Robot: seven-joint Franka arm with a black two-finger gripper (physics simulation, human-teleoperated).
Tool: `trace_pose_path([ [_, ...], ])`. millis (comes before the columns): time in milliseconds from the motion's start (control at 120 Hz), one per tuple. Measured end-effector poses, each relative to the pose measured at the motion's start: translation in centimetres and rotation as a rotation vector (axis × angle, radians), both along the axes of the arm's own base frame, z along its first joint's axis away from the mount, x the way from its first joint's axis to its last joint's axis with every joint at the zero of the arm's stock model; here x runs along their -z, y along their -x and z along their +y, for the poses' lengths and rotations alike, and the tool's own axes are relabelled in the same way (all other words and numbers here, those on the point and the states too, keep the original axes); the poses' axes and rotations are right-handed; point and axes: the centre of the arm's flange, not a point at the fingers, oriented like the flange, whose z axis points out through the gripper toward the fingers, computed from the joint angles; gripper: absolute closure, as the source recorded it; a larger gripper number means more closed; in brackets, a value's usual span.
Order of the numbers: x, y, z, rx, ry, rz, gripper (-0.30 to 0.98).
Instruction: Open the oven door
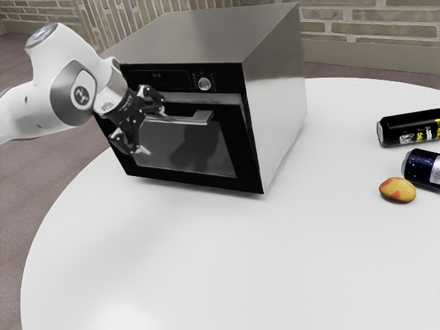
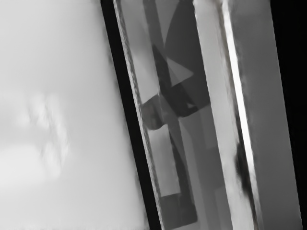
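We find the gripper [image 1: 155, 131] at the handle [image 1: 180, 118], its jaws parted. The oven door [image 1: 184, 150] lies behind and below the handle. We advise centring on the handle, closing squarely, then drawing outward and downward.

Oven [image 1: 280, 89]: blk front, grey top & side; table [image 1: 206, 261] wht; fruit [image 1: 397, 190] yel-orange w/ red patches; tool [image 1: 152, 130] blk.
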Motion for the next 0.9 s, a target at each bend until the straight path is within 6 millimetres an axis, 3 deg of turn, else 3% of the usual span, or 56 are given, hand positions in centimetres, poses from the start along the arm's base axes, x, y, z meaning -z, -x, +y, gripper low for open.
trace_pose_path([
  [317,-1.4,7.8,0.6,-0.037,-0.01,-0.029,0.03],
  [400,-2.3,11.6,1.5,-0.076,-0.016,-0.043,0.03],
  [450,-4.5,14.4,1.3,-0.097,-0.037,-0.067,0.02],
  [483,-7.1,14.4,-0.9,-0.073,-0.045,-0.089,0.02],
  [567,-17.3,13.2,-11.7,0.034,-0.021,-0.14,0.01],
  [608,-19.4,13.3,-15.7,0.058,0.008,-0.098,0.01],
  [642,-19.0,13.2,-18.1,0.063,0.034,-0.033,0.01],
  [683,-16.7,12.8,-20.0,0.045,0.061,0.077,0.0],
  [767,-10.9,12.0,-21.5,-0.037,0.098,0.289,0.0],
  [817,-9.4,12.0,-22.5,-0.08,0.111,0.359,0.0],
  [900,-7.8,11.9,-22.4,-0.177,0.128,0.436,0.0],
])
